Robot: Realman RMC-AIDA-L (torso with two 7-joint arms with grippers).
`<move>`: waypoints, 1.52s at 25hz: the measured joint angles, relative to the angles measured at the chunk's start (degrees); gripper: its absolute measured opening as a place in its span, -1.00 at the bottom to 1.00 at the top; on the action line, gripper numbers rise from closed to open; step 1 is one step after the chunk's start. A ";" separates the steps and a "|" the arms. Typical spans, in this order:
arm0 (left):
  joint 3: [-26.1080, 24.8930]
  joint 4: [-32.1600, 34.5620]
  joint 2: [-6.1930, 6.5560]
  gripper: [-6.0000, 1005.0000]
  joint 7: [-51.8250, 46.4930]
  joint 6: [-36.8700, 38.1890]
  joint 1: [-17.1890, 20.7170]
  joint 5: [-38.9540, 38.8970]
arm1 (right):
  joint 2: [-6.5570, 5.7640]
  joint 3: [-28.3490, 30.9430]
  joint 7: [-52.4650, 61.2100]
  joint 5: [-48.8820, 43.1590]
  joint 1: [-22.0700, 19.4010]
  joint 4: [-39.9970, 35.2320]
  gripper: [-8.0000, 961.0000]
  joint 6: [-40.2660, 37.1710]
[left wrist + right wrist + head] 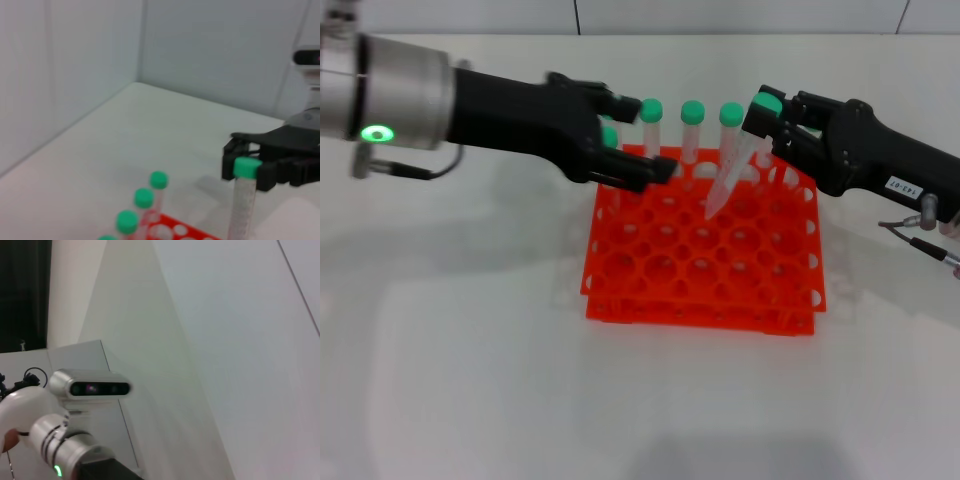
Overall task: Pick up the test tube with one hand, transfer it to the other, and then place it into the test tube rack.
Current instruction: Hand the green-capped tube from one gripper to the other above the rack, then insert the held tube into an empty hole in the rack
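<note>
Rack: a bright orange-red square plastic test tube rack (705,250) with two tiers and a grid of round holes is seen at the centre of the head view, set on the white table (470,350).

Held tube: a slim clear plastic test tube with a round green screw cap (740,160) is gripped just below its cap and hangs tilted, cap toward 1 o'clock and tip toward 7 o'clock, the tip being held above the rack's back rows; contact with the rack cannot be told. In the left wrist view the same tube (242,205) is shown nearly upright.

Right gripper: the black two-fingered gripper with a small white printed label (767,118) is placed at 2 o'clock from the rack's centre, its fingers closed around the tube's upper end. It is also seen in the left wrist view (250,167).

Left gripper: the unlabelled black two-fingered gripper (635,135), carried on a thick silver arm with a green glowing ring (378,132), is placed at 10 o'clock from the rack's centre, above its back left corner. Its fingers are spread apart and nothing is held.

Other tubes: green-capped clear tubes (692,135) are stood upright in the rack's back row, between the two grippers.
</note>
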 joint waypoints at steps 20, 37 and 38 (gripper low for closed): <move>-9.30 2.35 -0.06 0.78 29.43 2.28 34.36 -22.04 | 0.50 -6.34 -2.40 0.19 5.25 -5.53 -0.38 4.33; -25.14 -14.59 0.27 0.78 34.72 7.47 26.96 -15.37 | 0.56 -6.89 -6.52 3.86 16.22 2.68 -0.36 15.99; -25.27 -14.64 0.27 0.78 34.72 7.34 26.70 -14.99 | 0.56 -6.89 -6.49 3.83 16.15 2.77 -0.36 16.23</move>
